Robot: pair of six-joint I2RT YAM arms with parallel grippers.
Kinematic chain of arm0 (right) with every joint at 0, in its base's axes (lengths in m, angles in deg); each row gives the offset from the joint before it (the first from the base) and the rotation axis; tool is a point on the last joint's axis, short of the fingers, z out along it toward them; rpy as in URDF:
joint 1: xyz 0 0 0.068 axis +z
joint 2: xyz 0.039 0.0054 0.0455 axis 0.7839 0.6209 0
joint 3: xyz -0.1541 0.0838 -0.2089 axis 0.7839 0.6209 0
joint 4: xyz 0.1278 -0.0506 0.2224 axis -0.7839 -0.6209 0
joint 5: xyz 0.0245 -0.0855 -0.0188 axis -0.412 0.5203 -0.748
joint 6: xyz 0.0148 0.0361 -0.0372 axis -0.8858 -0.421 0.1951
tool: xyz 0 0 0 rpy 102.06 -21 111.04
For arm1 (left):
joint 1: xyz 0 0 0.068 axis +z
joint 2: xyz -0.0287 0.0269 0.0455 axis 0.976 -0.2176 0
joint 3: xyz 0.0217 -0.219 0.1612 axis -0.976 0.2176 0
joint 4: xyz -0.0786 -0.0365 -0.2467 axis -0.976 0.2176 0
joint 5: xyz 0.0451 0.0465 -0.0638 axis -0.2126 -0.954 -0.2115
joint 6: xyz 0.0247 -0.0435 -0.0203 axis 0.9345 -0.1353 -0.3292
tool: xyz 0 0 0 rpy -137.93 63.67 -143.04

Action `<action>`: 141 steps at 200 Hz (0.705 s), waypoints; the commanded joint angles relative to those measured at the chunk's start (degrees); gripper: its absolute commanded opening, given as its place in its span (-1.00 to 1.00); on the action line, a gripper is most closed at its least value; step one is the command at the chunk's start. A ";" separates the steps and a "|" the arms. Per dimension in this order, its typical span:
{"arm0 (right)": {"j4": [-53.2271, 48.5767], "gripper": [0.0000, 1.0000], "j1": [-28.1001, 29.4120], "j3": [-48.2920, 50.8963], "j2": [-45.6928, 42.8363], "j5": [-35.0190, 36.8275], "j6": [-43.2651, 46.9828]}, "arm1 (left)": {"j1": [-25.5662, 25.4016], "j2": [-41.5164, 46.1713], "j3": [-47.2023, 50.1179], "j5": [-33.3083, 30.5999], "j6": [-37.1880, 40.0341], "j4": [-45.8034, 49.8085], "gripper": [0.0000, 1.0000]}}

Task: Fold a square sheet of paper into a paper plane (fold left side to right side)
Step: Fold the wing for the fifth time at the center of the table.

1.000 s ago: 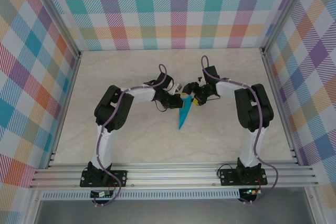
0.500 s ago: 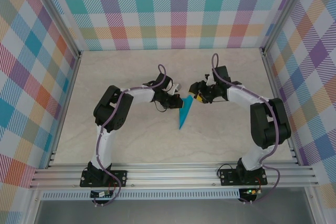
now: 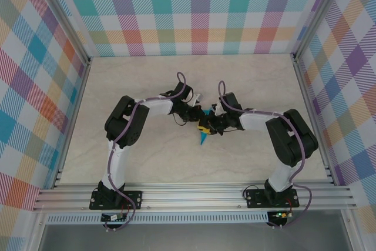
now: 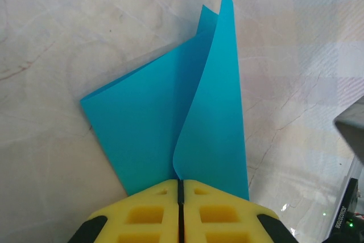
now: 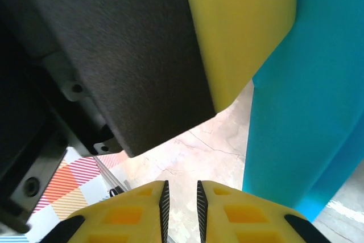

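The square sheet of paper (image 4: 187, 118), folded to a narrow dart on the surface (image 4: 296, 55), is pinched by the left hand (image 4: 179, 185); nothing is held in the slightly parted right hand (image 5: 181, 189); one raised flap is judged uncreased.

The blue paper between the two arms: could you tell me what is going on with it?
The left gripper is shut on one end of the folded turquoise paper, a half-made plane resting on the table with one flap curling up. The right gripper hovers close beside the left one's yellow pad and the paper, its jaws a narrow gap apart with nothing between them.
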 commanded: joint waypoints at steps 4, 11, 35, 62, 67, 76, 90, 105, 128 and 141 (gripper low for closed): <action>1.96 -0.54 0.58 0.82 1.20 1.00 -1.57 | 0.02 -1.20 1.78 -3.87 1.30 3.45 -0.83; 1.93 -0.54 0.66 1.08 1.44 1.11 -1.74 | -0.01 -1.17 1.69 -3.87 1.27 3.39 -0.83; 2.07 -0.54 1.23 2.00 1.86 1.76 -2.61 | -0.01 -1.35 1.49 -3.97 1.32 3.43 -0.83; 2.33 -0.53 1.73 3.01 1.86 3.05 -3.15 | -0.09 -1.50 1.21 -4.06 1.30 3.62 -0.83; 2.41 -0.53 1.81 3.04 1.99 3.20 -3.24 | -0.09 -1.61 1.13 -4.10 1.30 3.67 -0.83; 2.71 -0.53 1.90 3.24 2.19 3.25 -3.32 | -0.09 -1.71 1.01 -4.08 1.36 3.79 -0.83; 3.15 -0.53 2.07 3.33 2.55 3.37 -3.51 | -0.09 -1.68 0.85 -4.23 1.41 3.90 -0.83; 3.50 -0.52 2.33 3.22 2.90 3.47 -3.71 | -0.09 -1.65 0.80 -4.25 1.44 3.94 -0.83; 3.81 -0.52 2.59 2.90 3.46 3.71 -3.86 | -0.14 -1.90 0.65 -4.17 1.39 3.94 -0.84; 3.84 -0.52 2.70 2.72 3.66 3.76 -3.86 | -0.09 -1.85 0.60 -4.13 1.39 3.99 -0.84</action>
